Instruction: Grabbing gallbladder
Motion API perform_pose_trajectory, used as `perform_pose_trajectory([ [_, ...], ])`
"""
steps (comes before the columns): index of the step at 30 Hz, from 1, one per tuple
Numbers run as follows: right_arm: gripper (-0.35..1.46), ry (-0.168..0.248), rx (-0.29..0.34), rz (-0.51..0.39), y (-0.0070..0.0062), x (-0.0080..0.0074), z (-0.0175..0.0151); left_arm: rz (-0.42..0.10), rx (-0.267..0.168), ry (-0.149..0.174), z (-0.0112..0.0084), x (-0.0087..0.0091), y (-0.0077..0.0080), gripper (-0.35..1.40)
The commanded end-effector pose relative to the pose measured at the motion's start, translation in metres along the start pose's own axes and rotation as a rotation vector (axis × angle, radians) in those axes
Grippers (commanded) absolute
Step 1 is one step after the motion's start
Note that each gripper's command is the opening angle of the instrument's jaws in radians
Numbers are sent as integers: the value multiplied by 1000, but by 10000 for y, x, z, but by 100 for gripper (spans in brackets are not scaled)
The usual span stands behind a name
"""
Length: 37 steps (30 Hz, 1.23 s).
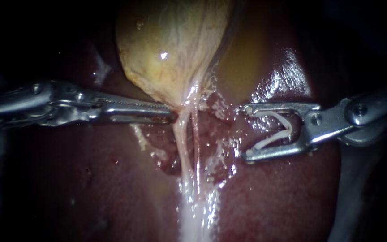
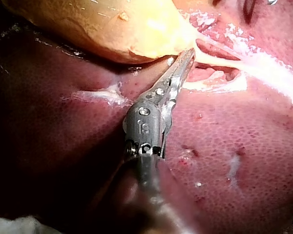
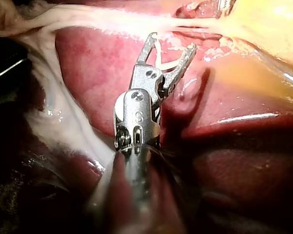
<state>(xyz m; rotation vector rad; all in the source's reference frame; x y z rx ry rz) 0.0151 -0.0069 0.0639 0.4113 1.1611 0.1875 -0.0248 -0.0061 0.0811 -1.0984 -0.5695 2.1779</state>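
Note:
The yellowish gallbladder [image 1: 171, 49] hangs at the top centre and narrows to a pale neck. My left instrument [image 1: 172, 115] comes in level from the left. Its jaws lie together with their tips pinching the edge of that neck; the left wrist view shows the same tips [image 2: 189, 52] at the gallbladder's [image 2: 112, 29] narrow end. My right instrument [image 1: 247, 132] stands to the right of the neck, apart from the tissue. Its jaws are spread wide around a white clip [image 1: 276, 130] that touches both; the right wrist view shows these jaws [image 3: 171, 41] and the clip [image 3: 158, 58].
Whitish strands [image 1: 189, 148] run down from the neck over the dark red liver [image 1: 90, 179]. A raw, wet patch [image 1: 216, 134] lies between the two instruments. A yellowish stain tints the liver to the right of the gallbladder.

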Motion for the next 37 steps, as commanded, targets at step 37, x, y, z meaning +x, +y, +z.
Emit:
perform_pose_trajectory([
  [37,48,0,-1,0,1,0,1,-20,15,46,-51,32,6,-35],
])
